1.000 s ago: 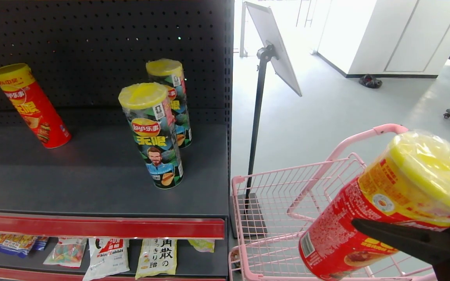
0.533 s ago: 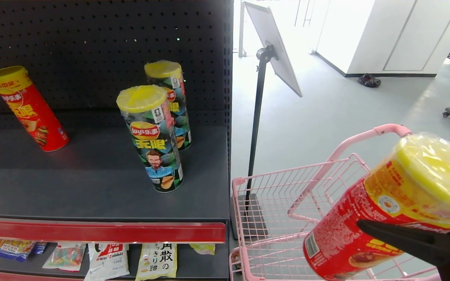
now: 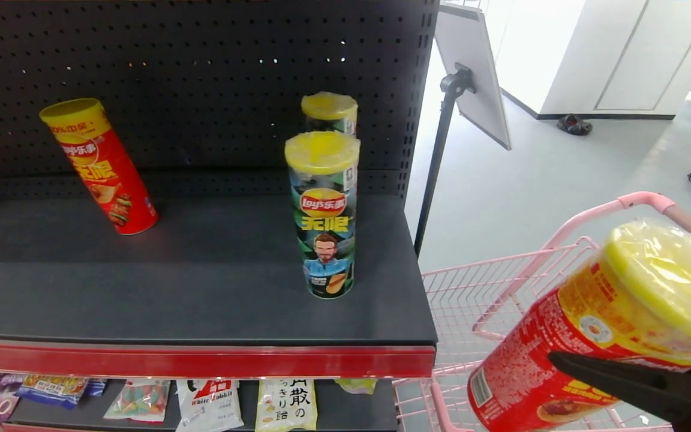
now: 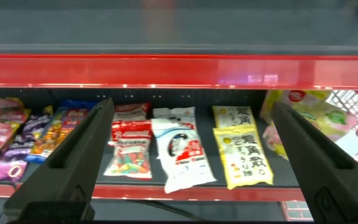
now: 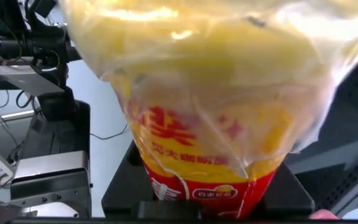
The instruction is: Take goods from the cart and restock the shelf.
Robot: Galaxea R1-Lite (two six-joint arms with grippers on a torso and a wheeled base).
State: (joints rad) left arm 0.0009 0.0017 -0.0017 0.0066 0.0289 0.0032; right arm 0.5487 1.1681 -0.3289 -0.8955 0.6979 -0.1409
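4 o'clock: right gripper (image 3: 618, 373) clamps tilted red chip can (image 3: 585, 312) above pink cart (image 3: 501, 282); left gripper (image 4: 191, 107) wide open, facing snack bags (image 4: 179, 149).

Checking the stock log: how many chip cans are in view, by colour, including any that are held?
Red chip cans: 2, the far-left red can and the held red can.
Green chip cans: 2, the front green can and the rear green can.
Total: 4.

Matte black left hand (image 4: 191, 102), long tapered fingers (image 4: 73, 162)
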